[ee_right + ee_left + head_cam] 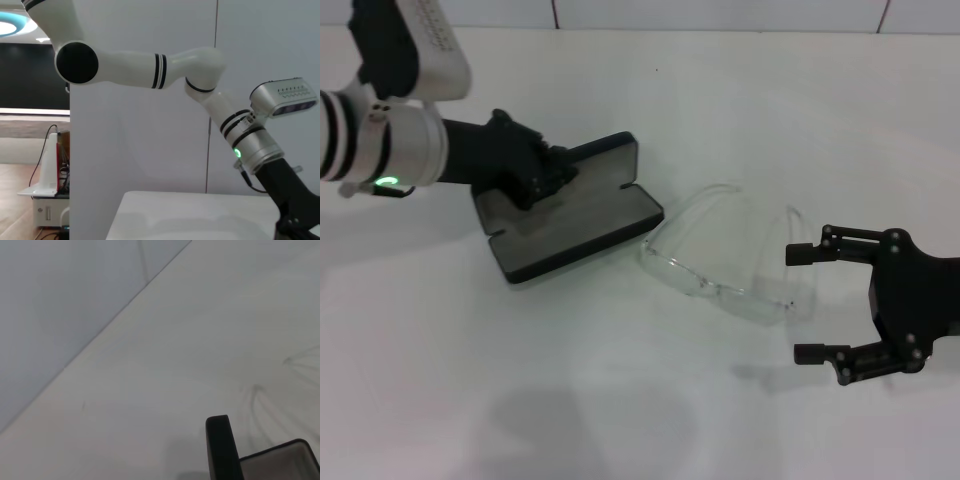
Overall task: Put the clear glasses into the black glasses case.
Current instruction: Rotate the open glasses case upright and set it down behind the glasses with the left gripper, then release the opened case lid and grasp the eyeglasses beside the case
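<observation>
Nearest us, our right gripper (pixel 804 303) hovers low over the white table (pixel 620 400), jaws spread wide and empty, just beside the clear glasses (pixel 725 262). The glasses lie on the table next to the open black glasses case (pixel 575 215). Farther back, our left gripper (pixel 542 172) rests at the case's lid — whether it grips, we cannot tell.

Your head cam looked down from above at the white table (pixel 620 400), taking in both arms and the black glasses case (pixel 570 215) mid-frame. Your left wrist cam sat really close and low, skimming across the table (pixel 190 340) toward the wall, catching only a corner of the case (pixel 280 462), so that's what it shared with the head view. Your right wrist cam faced sideways at the left arm (pixel 240 135) and the room beyond.
</observation>
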`<state>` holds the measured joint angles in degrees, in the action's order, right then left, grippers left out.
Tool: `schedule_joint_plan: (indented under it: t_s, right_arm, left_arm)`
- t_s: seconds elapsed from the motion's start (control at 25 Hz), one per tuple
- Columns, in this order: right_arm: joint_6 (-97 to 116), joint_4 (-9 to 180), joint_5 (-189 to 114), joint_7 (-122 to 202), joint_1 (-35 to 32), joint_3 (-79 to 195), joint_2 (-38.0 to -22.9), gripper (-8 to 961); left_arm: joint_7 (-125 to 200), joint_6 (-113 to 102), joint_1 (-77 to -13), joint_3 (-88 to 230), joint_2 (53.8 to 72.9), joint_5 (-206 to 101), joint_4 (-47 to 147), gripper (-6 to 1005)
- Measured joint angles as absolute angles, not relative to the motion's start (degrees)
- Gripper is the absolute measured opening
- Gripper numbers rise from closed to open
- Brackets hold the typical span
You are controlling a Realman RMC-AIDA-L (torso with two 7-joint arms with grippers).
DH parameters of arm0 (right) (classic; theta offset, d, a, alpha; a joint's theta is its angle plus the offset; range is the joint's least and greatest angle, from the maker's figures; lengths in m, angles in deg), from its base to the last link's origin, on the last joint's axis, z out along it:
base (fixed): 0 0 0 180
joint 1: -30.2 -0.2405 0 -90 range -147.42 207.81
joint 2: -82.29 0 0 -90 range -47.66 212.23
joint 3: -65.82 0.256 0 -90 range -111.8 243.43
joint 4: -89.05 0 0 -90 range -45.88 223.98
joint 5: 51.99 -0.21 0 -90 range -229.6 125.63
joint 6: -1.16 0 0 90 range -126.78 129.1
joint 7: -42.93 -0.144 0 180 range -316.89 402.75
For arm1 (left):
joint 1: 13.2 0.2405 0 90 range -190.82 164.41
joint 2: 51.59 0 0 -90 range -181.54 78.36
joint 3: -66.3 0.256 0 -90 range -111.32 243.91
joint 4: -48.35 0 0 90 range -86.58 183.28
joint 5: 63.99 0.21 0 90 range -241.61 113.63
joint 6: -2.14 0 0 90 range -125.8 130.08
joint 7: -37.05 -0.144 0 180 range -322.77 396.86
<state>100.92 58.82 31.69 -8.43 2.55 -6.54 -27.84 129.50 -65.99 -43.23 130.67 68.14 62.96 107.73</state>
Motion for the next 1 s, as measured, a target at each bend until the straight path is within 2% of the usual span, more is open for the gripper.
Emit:
schedule_joint_plan:
  t_s: [0.24, 0.6, 1.0]
  right_arm:
    - [101.0, 58.8, 31.7, -7.5, 3.4, -6.7, -28.44, 870]
    - [101.1, 59.1, 31.8, -7.0, 4.4, -6.5, -28.69, 870]
    - [101.1, 58.7, 31.8, -7.0, 5.3, -6.5, -28.71, 869]
  left_arm:
    - [124.6, -64.5, -44.5, 136.4, 68.08, 59.0, 107.5, 193]
    - [122.1, -68.7, -48.0, 140.1, 68.02, 56.5, 106.6, 248]
    - [120.9, -67.2, -47.6, 140.3, 68.2, 56.3, 105.9, 309]
